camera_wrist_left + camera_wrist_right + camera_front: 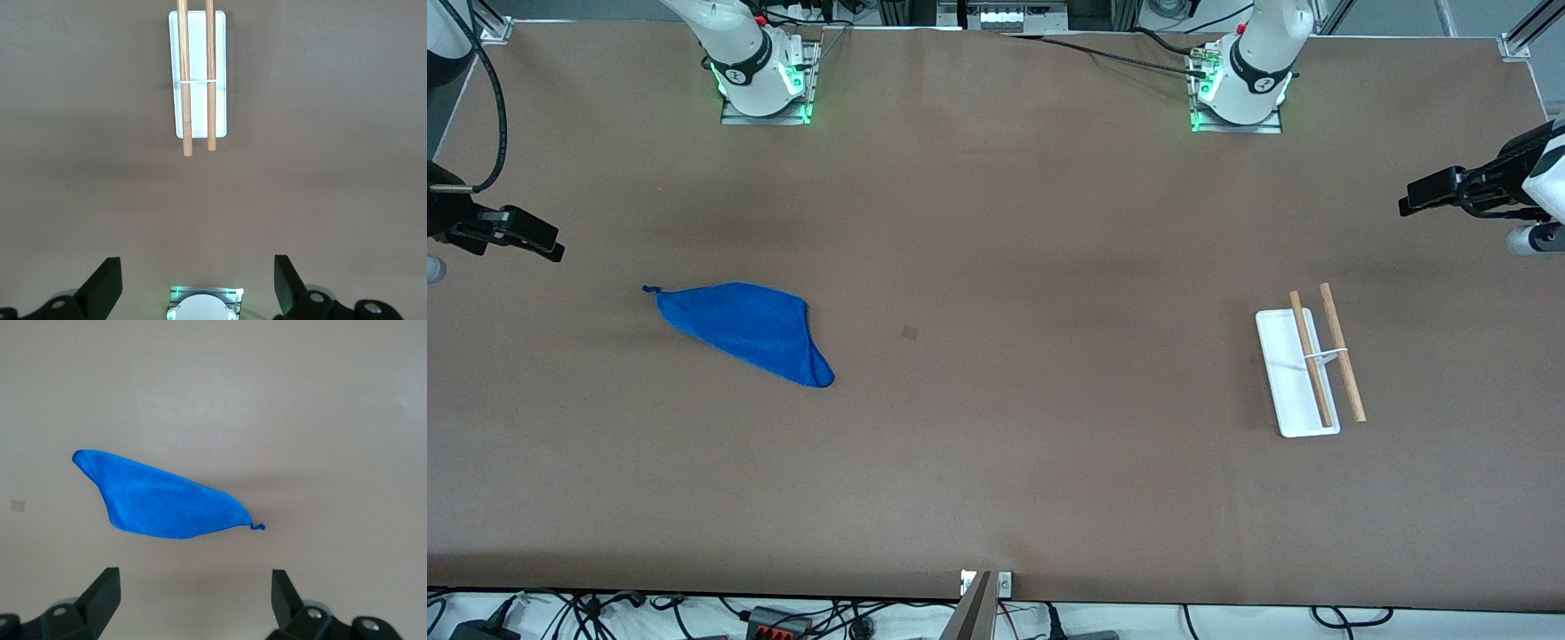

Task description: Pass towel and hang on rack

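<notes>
The blue towel point(747, 331) lies flat and folded on the brown table toward the right arm's end, its small loop at one corner; it also shows in the right wrist view point(163, 500). The rack point(1312, 363) stands toward the left arm's end, with a white base and two wooden rods; it also shows in the left wrist view point(197, 77). My right gripper point(547, 245) is open and empty, up in the air at the table's end, apart from the towel. My left gripper point(1409, 201) is open and empty, up in the air at the table's other end, apart from the rack.
A small dark square mark point(910, 332) lies on the table between towel and rack. The two arm bases point(765, 76) point(1240, 84) stand along the table's edge farthest from the front camera. Cables hang off the edge nearest it.
</notes>
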You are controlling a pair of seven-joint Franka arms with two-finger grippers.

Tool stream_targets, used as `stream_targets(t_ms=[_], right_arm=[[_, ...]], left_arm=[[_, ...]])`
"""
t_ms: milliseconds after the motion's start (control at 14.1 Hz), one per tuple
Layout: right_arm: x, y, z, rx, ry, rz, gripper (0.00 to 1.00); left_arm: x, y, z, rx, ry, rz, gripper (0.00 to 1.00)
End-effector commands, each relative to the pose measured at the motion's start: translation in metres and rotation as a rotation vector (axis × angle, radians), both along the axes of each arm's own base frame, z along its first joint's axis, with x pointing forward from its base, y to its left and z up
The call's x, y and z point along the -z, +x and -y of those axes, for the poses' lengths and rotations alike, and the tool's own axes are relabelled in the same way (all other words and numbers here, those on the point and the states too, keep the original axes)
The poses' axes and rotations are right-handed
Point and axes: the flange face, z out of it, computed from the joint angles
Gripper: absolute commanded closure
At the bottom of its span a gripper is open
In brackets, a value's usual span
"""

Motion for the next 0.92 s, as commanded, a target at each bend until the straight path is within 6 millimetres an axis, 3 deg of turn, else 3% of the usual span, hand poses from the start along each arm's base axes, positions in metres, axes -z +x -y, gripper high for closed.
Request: stream_targets(t_ms=[0,568,710,852], right_arm=[[0.003,-0.008,-0.001,-0.022,0.003,0.019,0.0],[0.005,-0.013,0.0,-0.025,0.003,0.036,0.0],[0.024,-0.006,0.004,-0.018,0.002,0.001,0.0],[0.059,0.007,0.011,-0.001,0.007,-0.055,0.0]], left_arm=[[-0.001,-0.005,-0.004,0.011,-0.02,0.001,0.0],[-0.001,-0.004,-0.005,0.009,-0.021,-0.005,0.0],[-0.001,-0.004,-0.006,0.007,-0.021,-0.005,0.0],[-0.001,-0.004,-0.007,0.006,-0.021,-0.005,0.0]])
